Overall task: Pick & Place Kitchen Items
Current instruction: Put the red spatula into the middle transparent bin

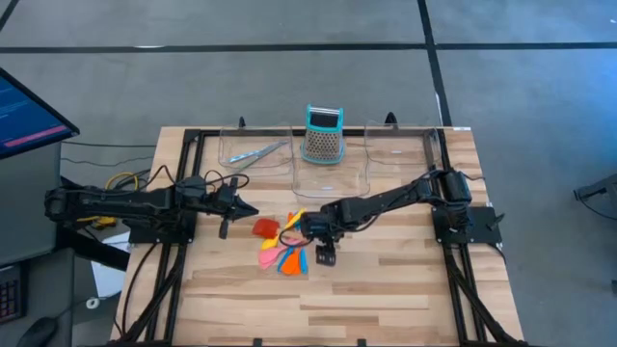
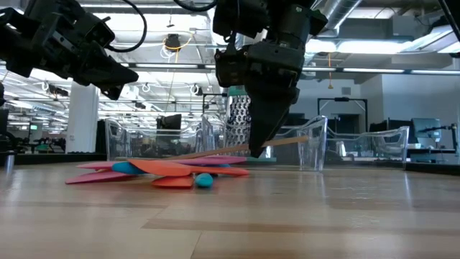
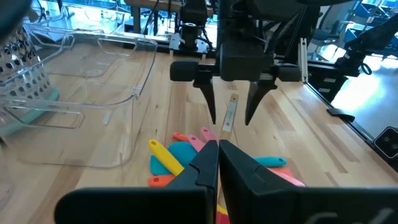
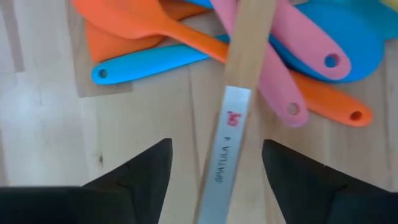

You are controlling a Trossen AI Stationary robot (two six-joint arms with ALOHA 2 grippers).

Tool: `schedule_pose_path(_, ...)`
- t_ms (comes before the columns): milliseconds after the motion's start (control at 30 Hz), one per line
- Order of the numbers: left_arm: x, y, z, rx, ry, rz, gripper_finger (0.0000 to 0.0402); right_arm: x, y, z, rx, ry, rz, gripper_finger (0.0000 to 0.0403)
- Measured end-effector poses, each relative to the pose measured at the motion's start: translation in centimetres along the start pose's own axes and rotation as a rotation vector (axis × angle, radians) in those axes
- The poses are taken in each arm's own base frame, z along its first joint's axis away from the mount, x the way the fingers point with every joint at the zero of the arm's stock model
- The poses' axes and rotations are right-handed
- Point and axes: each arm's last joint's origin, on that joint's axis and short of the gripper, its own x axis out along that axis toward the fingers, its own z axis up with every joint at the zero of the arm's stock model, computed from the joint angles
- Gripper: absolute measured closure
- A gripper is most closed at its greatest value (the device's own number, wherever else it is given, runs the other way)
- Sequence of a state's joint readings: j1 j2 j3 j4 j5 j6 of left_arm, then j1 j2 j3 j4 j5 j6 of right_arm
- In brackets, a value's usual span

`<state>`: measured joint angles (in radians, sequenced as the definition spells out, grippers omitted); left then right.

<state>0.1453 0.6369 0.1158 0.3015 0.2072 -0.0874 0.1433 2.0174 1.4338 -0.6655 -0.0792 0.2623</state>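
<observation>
Right hand [image 1: 327, 258]: fingers spread wide, holding nothing, straddling the wooden spatula handle with a silver label [image 4: 233, 118].
Left hand [image 1: 229, 205]: fingers closed together, empty, raised beside the pile.
Colourful plastic utensils [image 1: 285, 245]: heaped mid-worktop [image 1: 386, 289].
Silvery metal tongs [image 1: 258, 152]: in a clear tray [image 1: 253, 160].

Light wood butcher-block table [image 1: 386, 280] on black frame, center of high view. Grey floor [image 1: 241, 87] with dark seam lines around it. Lit monitor [image 1: 24, 111] at left edge. Low view: open industrial hall behind, white column [image 2: 83, 119] at left, ceiling strip lights [image 2: 374, 47] upper right.
</observation>
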Motion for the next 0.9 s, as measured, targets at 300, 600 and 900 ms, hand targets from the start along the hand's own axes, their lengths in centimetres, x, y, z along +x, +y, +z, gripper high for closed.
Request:
schedule_pose_path(300,0.0,0.0,0.0,0.0,0.0,0.0,0.0399,0.0,0.0,0.0,0.0,-0.004,-0.016,0.0172)
schedule_pose_path(600,0.0,0.0,0.0,0.0,0.0,0.0,0.0399,0.9,-0.3,-0.5,-0.002,-0.025,-0.022,0.0173)
schedule_pose_path(900,0.0,0.0,0.0,0.0,0.0,0.0,0.0399,2.0,-0.6,-1.4,0.007,-0.03,-0.02,0.0173)
